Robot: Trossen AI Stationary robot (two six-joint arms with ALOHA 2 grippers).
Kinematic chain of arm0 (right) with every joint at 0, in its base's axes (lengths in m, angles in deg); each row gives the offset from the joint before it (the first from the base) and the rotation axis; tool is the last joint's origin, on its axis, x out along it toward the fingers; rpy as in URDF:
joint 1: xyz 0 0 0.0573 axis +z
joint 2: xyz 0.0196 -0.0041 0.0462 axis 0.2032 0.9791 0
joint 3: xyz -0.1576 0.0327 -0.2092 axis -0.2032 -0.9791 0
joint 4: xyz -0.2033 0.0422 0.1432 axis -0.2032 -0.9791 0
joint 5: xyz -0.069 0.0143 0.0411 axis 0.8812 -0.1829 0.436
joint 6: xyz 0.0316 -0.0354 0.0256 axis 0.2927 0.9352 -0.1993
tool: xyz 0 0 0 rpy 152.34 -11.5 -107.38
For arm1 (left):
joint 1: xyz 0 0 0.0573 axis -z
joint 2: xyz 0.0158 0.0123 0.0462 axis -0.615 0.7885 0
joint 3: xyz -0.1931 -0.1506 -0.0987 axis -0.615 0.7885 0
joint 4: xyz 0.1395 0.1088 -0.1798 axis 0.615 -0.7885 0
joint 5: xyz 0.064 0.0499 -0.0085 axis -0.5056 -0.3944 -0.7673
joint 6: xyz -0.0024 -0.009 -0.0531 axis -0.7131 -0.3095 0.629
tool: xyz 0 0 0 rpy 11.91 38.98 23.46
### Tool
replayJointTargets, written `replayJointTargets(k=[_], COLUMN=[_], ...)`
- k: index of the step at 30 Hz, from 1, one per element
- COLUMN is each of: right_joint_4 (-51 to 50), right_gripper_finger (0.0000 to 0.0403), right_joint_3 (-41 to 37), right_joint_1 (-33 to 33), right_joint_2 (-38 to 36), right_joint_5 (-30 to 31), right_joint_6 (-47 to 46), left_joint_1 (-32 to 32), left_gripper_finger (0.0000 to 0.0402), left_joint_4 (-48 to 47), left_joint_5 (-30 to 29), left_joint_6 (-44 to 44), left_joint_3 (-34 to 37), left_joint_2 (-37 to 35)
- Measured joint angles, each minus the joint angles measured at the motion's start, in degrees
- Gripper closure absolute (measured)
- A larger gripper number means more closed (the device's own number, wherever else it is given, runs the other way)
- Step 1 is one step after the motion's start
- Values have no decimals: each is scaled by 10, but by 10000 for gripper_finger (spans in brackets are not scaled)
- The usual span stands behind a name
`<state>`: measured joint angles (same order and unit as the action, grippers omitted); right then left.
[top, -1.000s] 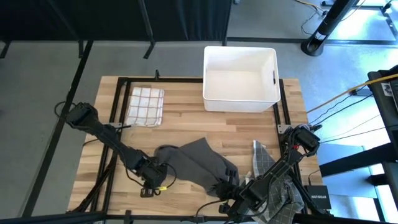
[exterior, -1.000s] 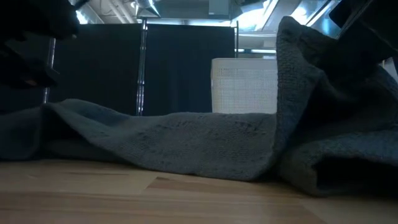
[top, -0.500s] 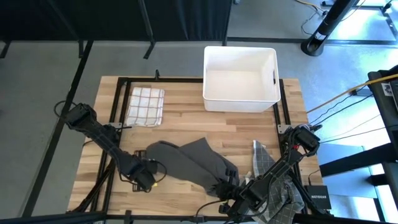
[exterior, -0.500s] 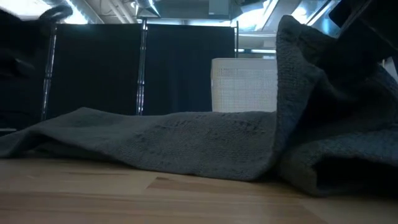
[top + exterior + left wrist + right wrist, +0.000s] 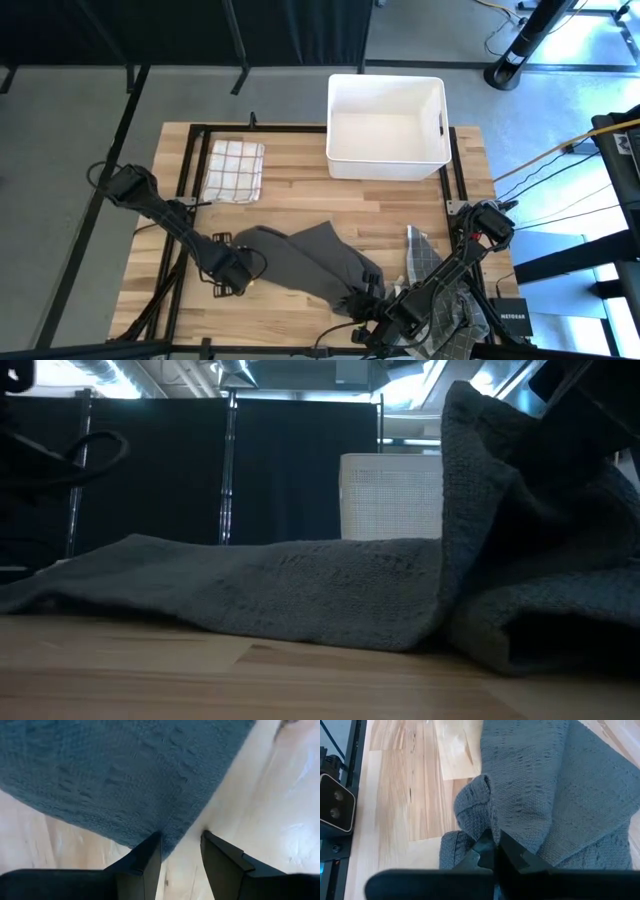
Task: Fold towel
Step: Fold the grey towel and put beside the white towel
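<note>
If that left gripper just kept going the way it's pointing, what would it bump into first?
Probably the edge of the grey towel: the open left gripper points at it with wooden table beside, though depth is unclear.

Coarse, matt knitted grey cloth towel (image 5: 315, 258) on pale, smooth-grained wooden table (image 5: 300, 190); smooth white plastic bin (image 5: 386, 125); checked woven cloth (image 5: 234, 169); matt dark fingers (image 5: 142, 860).
</note>
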<state>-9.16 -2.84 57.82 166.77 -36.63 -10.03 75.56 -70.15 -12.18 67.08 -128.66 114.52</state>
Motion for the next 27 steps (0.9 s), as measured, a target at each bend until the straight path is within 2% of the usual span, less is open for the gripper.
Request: replayJointTargets(k=[6,8,10,13,15,20,24,27], right_joint_4=[0,0,0,0,1,27,36,21], right_gripper_finger=[398,398,398,398,398,397,398,399], right_joint_3=[0,0,0,0,0,0,0,19], right_joint_1=[0,0,0,0,0,-7,-31,-35], right_joint_2=[0,0,0,0,0,22,37,29], right_joint_5=[0,-2,-3,-10,-25,-69,-123,-111], right_joint_6=[2,2,3,-2,-13,-31,-27,26], left_joint_1=[-2,-2,-2,-2,-1,26,53,73], left_gripper_finger=[273,285,312,373,391,395,396,398], left_joint_4=[32,36,39,36,34,-22,-50,-77], left_joint_5=[-1,0,-2,-9,-19,-102,-104,-97], left_joint_6=[-13,-10,-8,2,18,92,109,92], left_joint_3=[34,37,37,38,38,20,-23,-72], left_joint_2=[-3,-3,-3,-3,-3,4,6,5])
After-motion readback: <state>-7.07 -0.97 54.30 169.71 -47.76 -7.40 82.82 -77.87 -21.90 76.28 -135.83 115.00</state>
